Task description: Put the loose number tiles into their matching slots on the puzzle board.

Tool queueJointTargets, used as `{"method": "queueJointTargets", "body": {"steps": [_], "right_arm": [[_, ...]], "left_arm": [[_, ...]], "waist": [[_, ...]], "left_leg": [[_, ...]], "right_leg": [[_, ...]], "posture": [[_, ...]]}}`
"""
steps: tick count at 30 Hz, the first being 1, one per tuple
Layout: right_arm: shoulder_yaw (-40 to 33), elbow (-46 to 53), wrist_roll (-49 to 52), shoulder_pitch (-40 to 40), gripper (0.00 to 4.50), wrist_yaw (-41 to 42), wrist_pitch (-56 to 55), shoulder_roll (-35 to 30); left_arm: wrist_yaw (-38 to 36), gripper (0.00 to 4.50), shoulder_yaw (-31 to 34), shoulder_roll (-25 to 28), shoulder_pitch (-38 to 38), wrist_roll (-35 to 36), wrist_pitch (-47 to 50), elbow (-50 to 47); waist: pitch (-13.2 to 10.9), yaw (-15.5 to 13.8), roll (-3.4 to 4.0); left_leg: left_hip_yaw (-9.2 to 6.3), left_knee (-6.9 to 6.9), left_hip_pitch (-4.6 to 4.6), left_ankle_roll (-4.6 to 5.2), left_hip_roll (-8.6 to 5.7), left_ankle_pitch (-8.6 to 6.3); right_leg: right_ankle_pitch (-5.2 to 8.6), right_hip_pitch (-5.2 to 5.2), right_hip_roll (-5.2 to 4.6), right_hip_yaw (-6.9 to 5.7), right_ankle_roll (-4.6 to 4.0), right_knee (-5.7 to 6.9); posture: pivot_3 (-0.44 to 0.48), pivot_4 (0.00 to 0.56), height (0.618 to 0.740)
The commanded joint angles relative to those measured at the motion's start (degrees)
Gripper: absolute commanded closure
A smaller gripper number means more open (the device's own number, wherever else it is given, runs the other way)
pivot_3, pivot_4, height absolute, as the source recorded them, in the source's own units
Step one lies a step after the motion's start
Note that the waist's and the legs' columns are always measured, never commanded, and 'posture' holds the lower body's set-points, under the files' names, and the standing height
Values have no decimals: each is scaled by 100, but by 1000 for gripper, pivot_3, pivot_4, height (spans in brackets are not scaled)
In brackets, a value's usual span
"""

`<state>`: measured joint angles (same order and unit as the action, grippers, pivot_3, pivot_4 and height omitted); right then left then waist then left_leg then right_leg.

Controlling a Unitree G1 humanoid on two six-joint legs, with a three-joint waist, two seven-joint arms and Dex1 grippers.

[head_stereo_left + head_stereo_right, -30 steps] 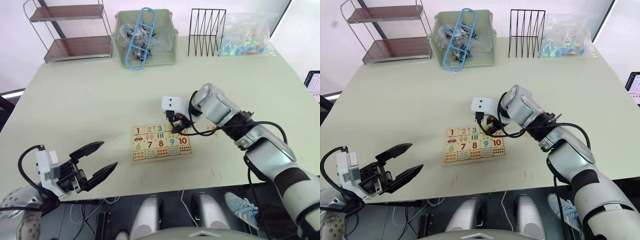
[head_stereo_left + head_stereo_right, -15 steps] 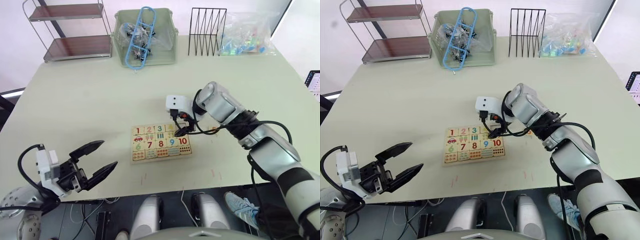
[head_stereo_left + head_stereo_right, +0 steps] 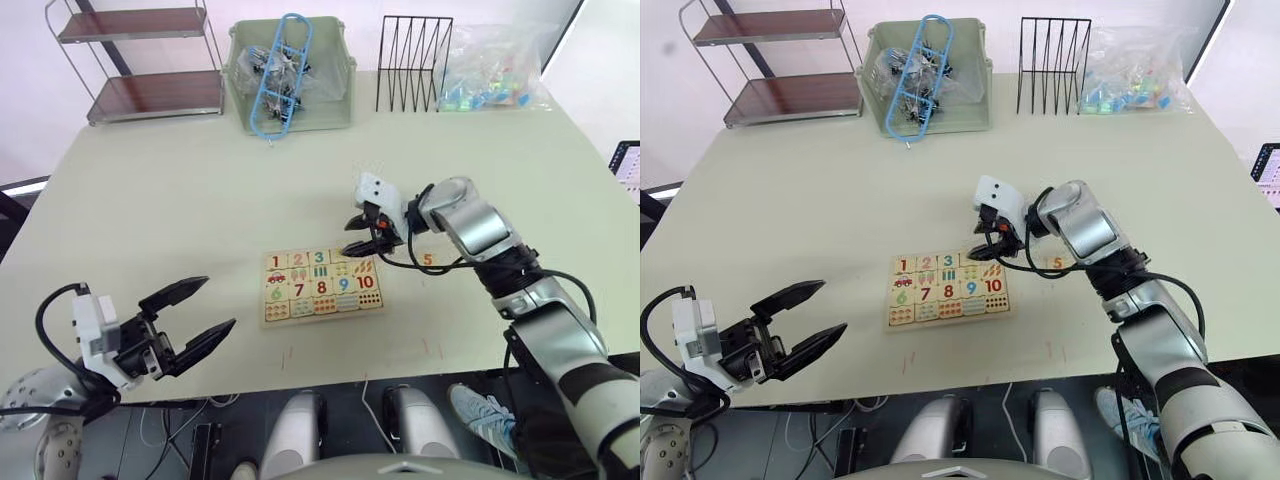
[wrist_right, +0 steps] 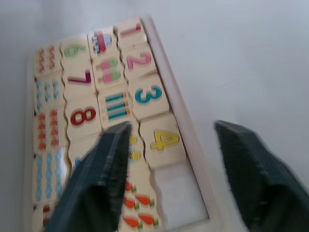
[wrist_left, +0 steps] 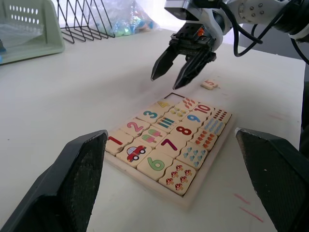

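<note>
the puzzle board [image 3: 322,286] lies flat near the middle of the table [image 3: 180,200], and its top row reads 1, 2, 3 and 4 with one bare slot [image 4: 177,193] at the end nearest the right arm; the last loose tile, the 5 [image 3: 427,260], sits on the table just off that end of the board; the right gripper [image 3: 364,236] hangs above the far corner of the board with its fingers spread and nothing between them; the left gripper [image 3: 197,314] waits low at the near edge, well apart from the board, its fingers also wide and empty; the step in hand looks to be settling the 4, so the right gripper should close empty over that end of the board and press it down, then swing out to the 5, come down square over it and pinch its opposite edges; which way up the numeral faces is hard to tell from here, so check that before lowering it level into the recess, beside the 4 [image 4: 160,140].
</note>
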<state>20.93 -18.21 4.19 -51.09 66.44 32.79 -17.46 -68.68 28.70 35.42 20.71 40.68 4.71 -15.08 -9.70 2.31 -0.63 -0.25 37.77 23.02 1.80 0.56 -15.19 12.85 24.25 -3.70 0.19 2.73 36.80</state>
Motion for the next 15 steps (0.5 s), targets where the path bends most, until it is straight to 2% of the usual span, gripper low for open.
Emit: {"method": "queueJointTargets", "body": {"steps": [1, 2, 3, 15], "right_arm": [[-306, 265, 191, 157, 3614, -225, -430, 78], [-330, 280, 208, 216, 4162, -270, -514, 98], [-341, 289, 220, 252, 4460, -300, -572, 109], [-206, 1, 21, 765, 4460, -797, -1436, 247]], "left_arm": [[-73, 0, 88, 73, -7, 23, -64, 23], [-85, 0, 90, 78, -12, 21, -70, 38], [-93, 0, 92, 80, -15, 19, -74, 47], [-150, 0, 113, 67, -27, -22, -154, 97]], "waist": [[0, 0, 0], [0, 0, 0], [0, 2, 0], [0, 0, -1]], "left_leg": [[0, 0, 0, 0, 0, 0], [3, 1, 0, 0, 0, 0], [4, 1, 0, 0, 0, 0], [6, 6, -5, -2, 2, 3]], "right_leg": [[0, 0, 1, 1, 1, 0], [-1, 0, 1, 3, 2, 0], [-1, 0, 2, 4, 2, 0], [-2, -4, 12, 8, 4, 5]], "posture": [[0, 150, 740], [0, 150, 740], [0, 150, 740], [0, 150, 740]]}}
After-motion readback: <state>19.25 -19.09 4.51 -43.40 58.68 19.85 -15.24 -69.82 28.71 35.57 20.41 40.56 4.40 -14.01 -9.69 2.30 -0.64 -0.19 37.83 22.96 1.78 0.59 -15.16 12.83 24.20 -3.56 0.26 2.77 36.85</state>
